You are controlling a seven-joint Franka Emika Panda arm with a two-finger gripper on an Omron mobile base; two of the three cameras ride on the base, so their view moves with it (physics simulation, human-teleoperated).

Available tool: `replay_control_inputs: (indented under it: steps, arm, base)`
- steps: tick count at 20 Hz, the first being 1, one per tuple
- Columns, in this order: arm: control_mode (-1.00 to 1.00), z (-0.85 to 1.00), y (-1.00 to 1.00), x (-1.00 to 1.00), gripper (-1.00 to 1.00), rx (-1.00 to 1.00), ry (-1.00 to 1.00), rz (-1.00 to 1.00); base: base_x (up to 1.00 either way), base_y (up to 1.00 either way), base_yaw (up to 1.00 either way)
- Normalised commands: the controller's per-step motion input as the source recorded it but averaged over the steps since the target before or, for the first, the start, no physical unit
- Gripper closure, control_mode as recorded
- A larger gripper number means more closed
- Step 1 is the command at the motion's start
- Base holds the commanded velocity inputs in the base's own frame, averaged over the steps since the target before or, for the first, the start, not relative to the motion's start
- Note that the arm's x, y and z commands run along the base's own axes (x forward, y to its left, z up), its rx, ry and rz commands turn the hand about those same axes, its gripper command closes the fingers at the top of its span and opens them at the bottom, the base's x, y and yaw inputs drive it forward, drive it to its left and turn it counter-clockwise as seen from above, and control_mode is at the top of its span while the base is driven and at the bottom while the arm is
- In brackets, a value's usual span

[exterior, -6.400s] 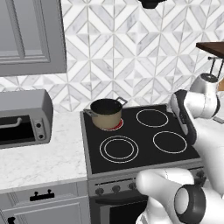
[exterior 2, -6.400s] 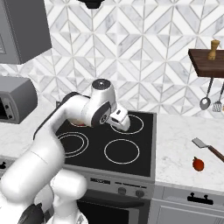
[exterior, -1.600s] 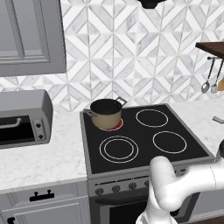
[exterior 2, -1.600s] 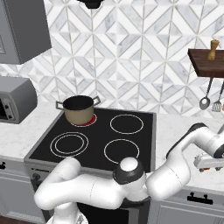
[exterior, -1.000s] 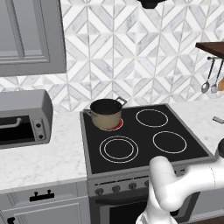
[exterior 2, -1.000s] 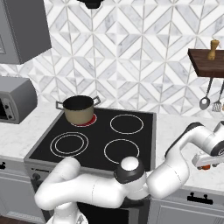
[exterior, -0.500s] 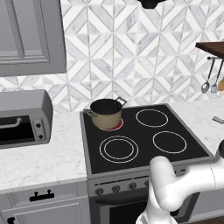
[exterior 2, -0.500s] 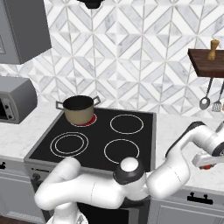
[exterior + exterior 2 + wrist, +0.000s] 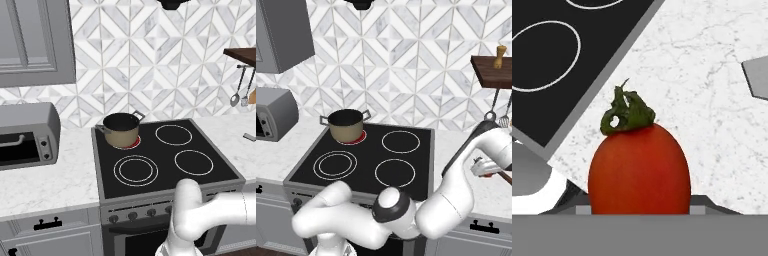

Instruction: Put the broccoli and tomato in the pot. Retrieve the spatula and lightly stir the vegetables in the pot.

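Note:
My gripper (image 9: pixel 486 169) reaches down to the marble counter right of the stove and is shut on the tomato (image 9: pixel 639 170), a red ball with a green stem that sits close between the jaws in the hand view. A sliver of red tomato (image 9: pixel 487 175) shows under the hand. The spatula's grey blade (image 9: pixel 757 77) lies on the counter just beyond; its blade (image 9: pixel 249 136) also shows at the right edge of the left base view. The tan pot (image 9: pixel 120 129) stands on the back left burner, far to the left, also seen as the pot (image 9: pixel 346 124). The broccoli is out of view.
The black stovetop (image 9: pixel 165 160) lies between the pot and my hand. A toaster oven (image 9: pixel 25 135) stands on the left counter. A wooden shelf (image 9: pixel 496 70) with hanging utensils (image 9: pixel 235 97) is on the wall above the right counter.
The jaws have closed from wide open onto the tomato. The arm has moved from over the stove to the right counter.

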Motion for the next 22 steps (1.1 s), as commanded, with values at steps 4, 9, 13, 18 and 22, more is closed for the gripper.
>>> replay_control_inputs:
  steps: [4,9,13,18,22]
  arm:
    - [-1.0,0.73,1.0,-0.1,1.0,-0.07,-0.2,-0.13]
    - [-1.0,0.32,1.0,-0.07,1.0,-0.14,-0.06,-0.11]
    - [-1.0,0.03,1.0,0.15,1.0,-0.19,0.0,-0.07]
    - [-1.0,0.07,1.0,0.34,1.0,-0.09,0.0,-0.04]
    - [-1.0,0.42,1.0,0.09,1.0,0.0,0.0,0.0]
  base:
    - [0.0,0.0,0.0]
    - [0.0,0.0,0.0]
    - [0.0,0.0,0.0]
    - [0.0,0.0,0.0]
    - [0.0,0.0,0.0]
